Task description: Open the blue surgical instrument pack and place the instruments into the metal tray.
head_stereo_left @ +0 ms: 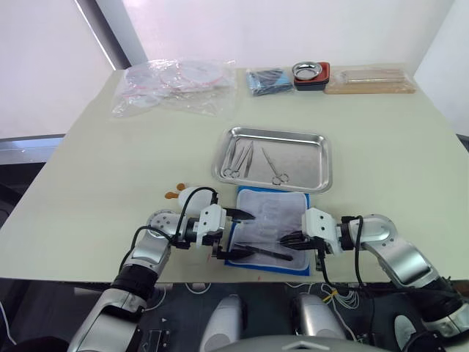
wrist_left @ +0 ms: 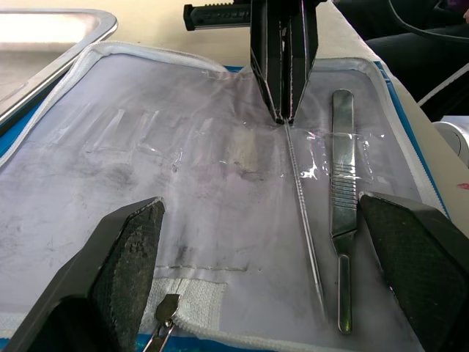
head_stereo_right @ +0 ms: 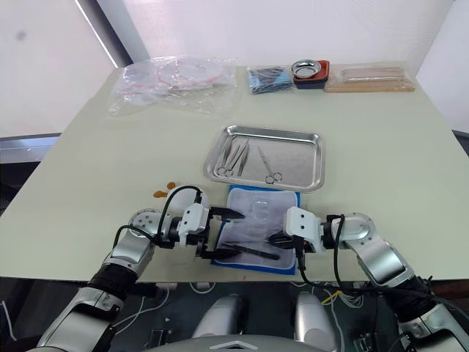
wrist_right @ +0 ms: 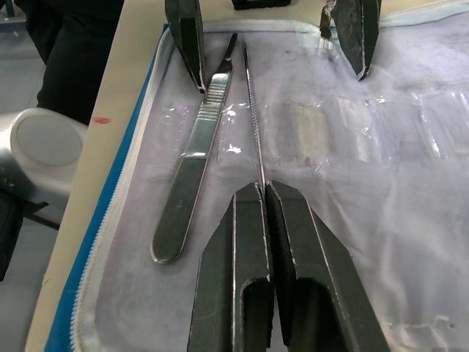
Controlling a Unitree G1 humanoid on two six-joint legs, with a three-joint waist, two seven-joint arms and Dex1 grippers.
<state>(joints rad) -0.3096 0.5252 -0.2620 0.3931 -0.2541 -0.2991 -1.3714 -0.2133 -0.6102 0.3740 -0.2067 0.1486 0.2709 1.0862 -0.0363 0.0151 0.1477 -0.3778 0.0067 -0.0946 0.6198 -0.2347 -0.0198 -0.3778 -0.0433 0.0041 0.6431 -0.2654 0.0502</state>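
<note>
Spread wide, my left gripper [wrist_left: 267, 275] straddles the opened blue fabric instrument pack [head_stereo_left: 272, 227] at the table's near edge; my right gripper [wrist_right: 264, 192] pinches a thin silver probe [wrist_left: 302, 213] there. Slim metal could slip before reaching the shiny rectangular steel tray [head_stereo_left: 322, 163] beyond.

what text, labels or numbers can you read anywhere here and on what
None can be read.
The open blue surgical instrument pack: its whitish inner face carries no print.
The metal tray and the instruments in it: no marking can be made out.
The flat handle and thin probe on the pack: ridges, no lettering.
The clear bags and small dark-blue packet at the far edge: any print is too small to read.
</note>
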